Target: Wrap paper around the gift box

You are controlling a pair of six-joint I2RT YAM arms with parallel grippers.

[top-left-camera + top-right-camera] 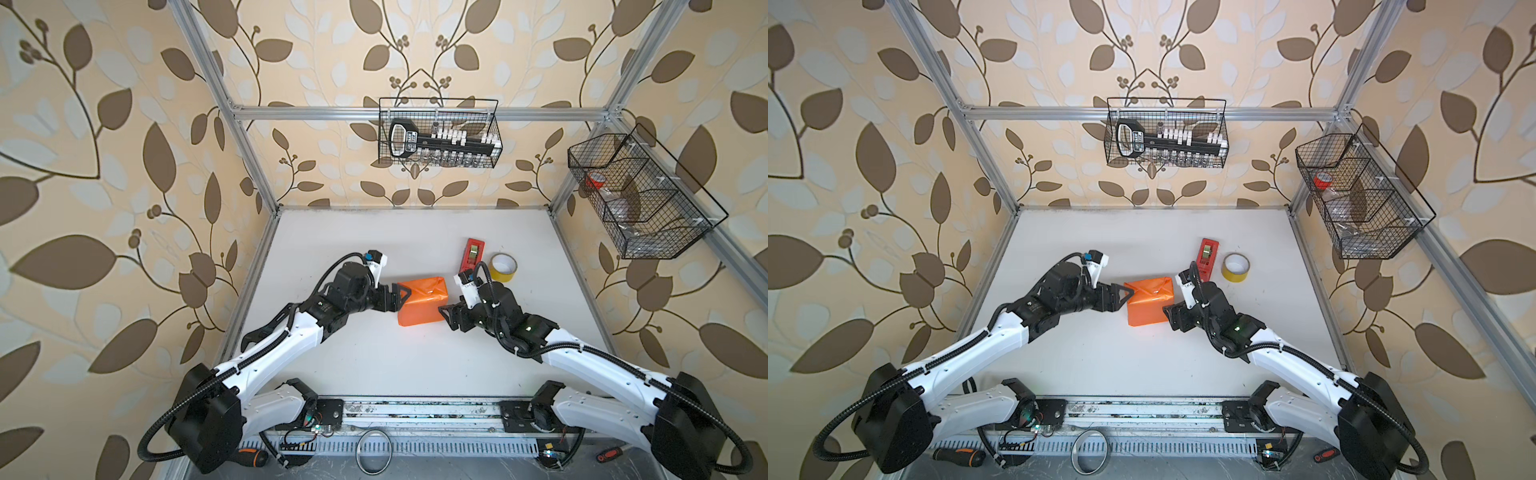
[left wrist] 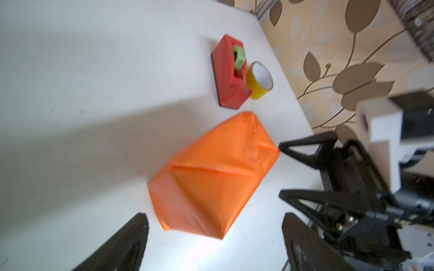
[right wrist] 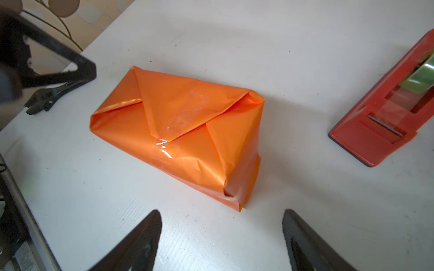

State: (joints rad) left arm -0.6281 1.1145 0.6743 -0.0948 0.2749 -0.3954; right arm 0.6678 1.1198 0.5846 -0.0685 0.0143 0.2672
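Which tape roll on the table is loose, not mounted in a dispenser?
The wide yellow roll, lying free beside the red dispenser; the greenish roll sits mounted inside that dispenser.

"What colour was the paper (image 1: 422, 301), mid-frame in both top views?"

"Glossy bright orange all over."

"And up to its right?"

"A red tape dispenser (image 1: 472, 257) holding green tape (image 2: 239, 56), and a yellow tape roll (image 1: 503, 268), white inside."

"Around them?"

"A white table (image 1: 374, 353), and beige wallpaper (image 1: 104, 166) patterned with brown and pale leaves."
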